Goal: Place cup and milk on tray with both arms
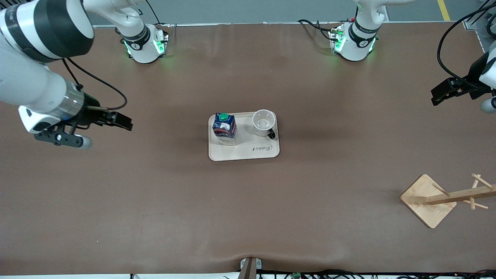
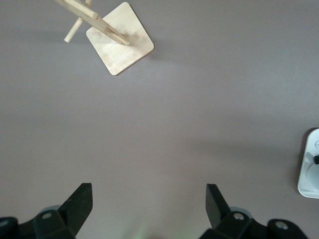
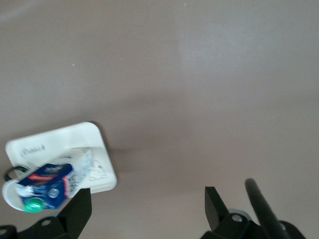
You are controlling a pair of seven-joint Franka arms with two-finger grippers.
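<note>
Hanging grippers: both are up in the air with nothing between their fingers, each well apart from the tray.
Left gripper (image 1: 440, 97): jaws spread wide and empty; it hangs over bare table at the left arm's end, and its wrist view (image 2: 147, 209) shows only brown surface between the two black fingers.
Right gripper (image 1: 126, 123): jaws also spread wide and empty; it hangs over bare table at the right arm's end, its fingers (image 3: 77, 211) framing the tabletop in its own wrist view.
Tray (image 1: 248, 153): cream, rounded corners, lying flat near the middle of the table, with "Rabbit" script on the edge nearest the front camera.
Milk (image 1: 224, 127): dark-blue carton with a green cap, standing upright on the tray, at the side toward the right arm's end; it also shows in the right wrist view (image 3: 47, 181).
Cup (image 1: 264, 121): white mug, standing upright on the tray beside the milk, at the side toward the left arm's end, open mouth up, black handle turned toward the front camera.
Milk and cup: apart, with bare tray between them.
Wooden rack (image 1: 430, 201): square base with a pegged post, near the left arm's end of the table, nearer the front camera than the tray and well apart from it; seen also in the left wrist view (image 2: 119, 45).
Table (image 1: 155, 201): brown surface.
</note>
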